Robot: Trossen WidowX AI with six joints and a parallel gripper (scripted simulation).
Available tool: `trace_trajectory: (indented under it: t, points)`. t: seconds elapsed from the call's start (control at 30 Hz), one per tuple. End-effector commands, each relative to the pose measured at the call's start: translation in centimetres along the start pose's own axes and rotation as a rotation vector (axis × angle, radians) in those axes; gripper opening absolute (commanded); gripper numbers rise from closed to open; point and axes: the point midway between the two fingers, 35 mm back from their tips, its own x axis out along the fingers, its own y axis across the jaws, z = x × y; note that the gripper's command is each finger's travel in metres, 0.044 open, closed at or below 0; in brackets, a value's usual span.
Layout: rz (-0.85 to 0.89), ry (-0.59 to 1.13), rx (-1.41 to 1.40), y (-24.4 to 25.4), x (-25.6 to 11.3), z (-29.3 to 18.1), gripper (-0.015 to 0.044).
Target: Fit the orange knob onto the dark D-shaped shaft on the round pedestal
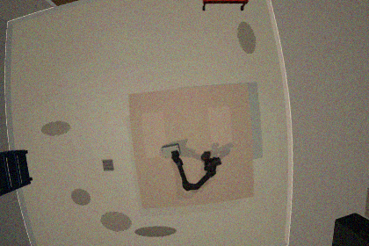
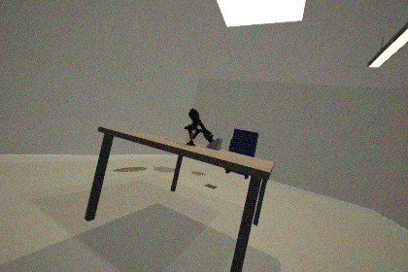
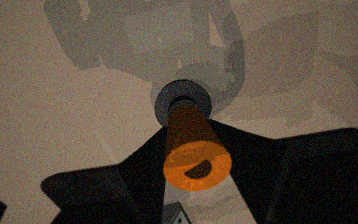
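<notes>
The orange knob [image 3: 197,150] [image 2: 191,136] is held between the fingers of my gripper [image 3: 187,126], which is shut on it. In the wrist view its bright near end faces the camera and shows a dark D-shaped hole. The round dark pedestal [image 3: 167,100] [image 2: 190,144] stands on the table, just past the knob's far end. The knob's far end overlaps the pedestal's middle in the wrist view and hides most of the shaft. The exterior view shows the knob over the pedestal; whether it touches the shaft cannot be told.
The arm's grey base [image 1: 170,150] [image 2: 215,145] stands on the wooden table [image 1: 190,103] [image 2: 156,141]. The arm [image 1: 191,186] bends out from it. A blue chair [image 2: 244,141] stands behind the table. Grey shadows of the arm fall around the pedestal.
</notes>
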Motion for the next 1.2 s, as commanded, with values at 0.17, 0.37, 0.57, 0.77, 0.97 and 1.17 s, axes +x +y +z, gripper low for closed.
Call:
trace_trajectory:
  t: [0.17, 0.37, 0.57, 0.77, 0.97, 1.17]
  points:
    - [-0.003, 0.0, 0.031, -0.05, 0.05, -0.02, 0.0]
    - [-0.003, 0.0, -0.032, -0.05, 0.08, -0.02, 0.0]
    - [-0.003, 0.0, -0.009, -0.05, 0.12, -0.04, 0.0]
    - [-0.003, 0.0, -0.009, -0.06, 0.14, -0.04, 0.0]
    - [-0.003, 0.0, -0.035, -0.08, 0.15, -0.04, 0.0]
    - [-0.003, 0.0, -0.002, -0.09, 0.16, -0.03, 0.0]
